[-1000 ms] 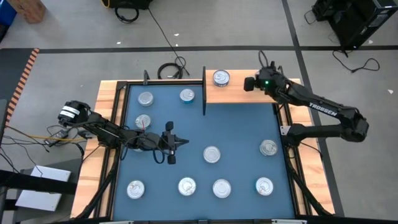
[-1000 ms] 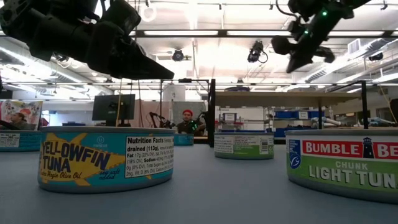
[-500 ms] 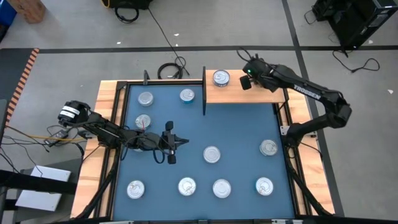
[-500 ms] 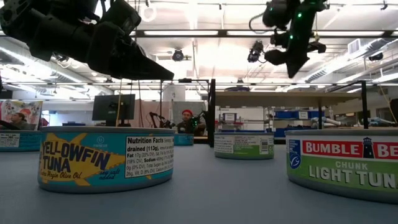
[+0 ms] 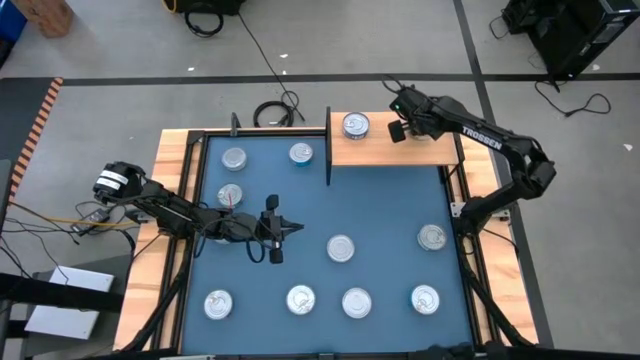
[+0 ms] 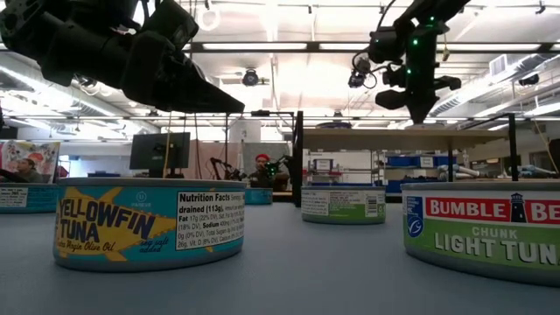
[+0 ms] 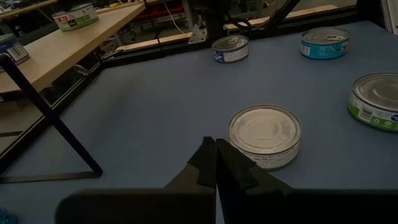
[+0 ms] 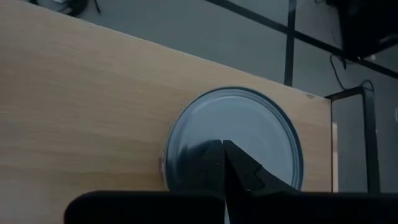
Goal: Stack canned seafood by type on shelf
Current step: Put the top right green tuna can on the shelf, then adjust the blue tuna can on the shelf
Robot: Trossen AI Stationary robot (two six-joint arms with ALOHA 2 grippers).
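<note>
You have two tins [image 5: 355, 125] already standing on the shelf [image 5: 420, 151], one near its back left corner beside the black post, the other under the right gripper. All other tins lie on the blue mat [image 5: 385, 210] of the table: three at the back left, two in the middle band, four along the front edge.

The right gripper [image 5: 398, 118] hangs above the shelf, just over the second shelf tin, and it holds nothing. In the right wrist view its fingers [image 8: 239, 168] are pressed together and point down at the tin top [image 8: 249, 134]. So, in my judgement, this arm is still at work here and need not travel far to reach the next tin.

The left gripper [image 5: 296, 228] hovers over the middle of the mat, its fingers also together and empty. The relation that matters for you is this one: the centre tin [image 5: 340, 248] lies just ahead of the left gripper, a little to the front and right of it, with free mat between them. In the left wrist view this tin [image 7: 265, 135] sits directly past the fingertips [image 7: 214, 163].

A round tin has no long axis, so any approach angle works. I think the left arm is the nearer one; you must first open its gripper before going down.
</note>
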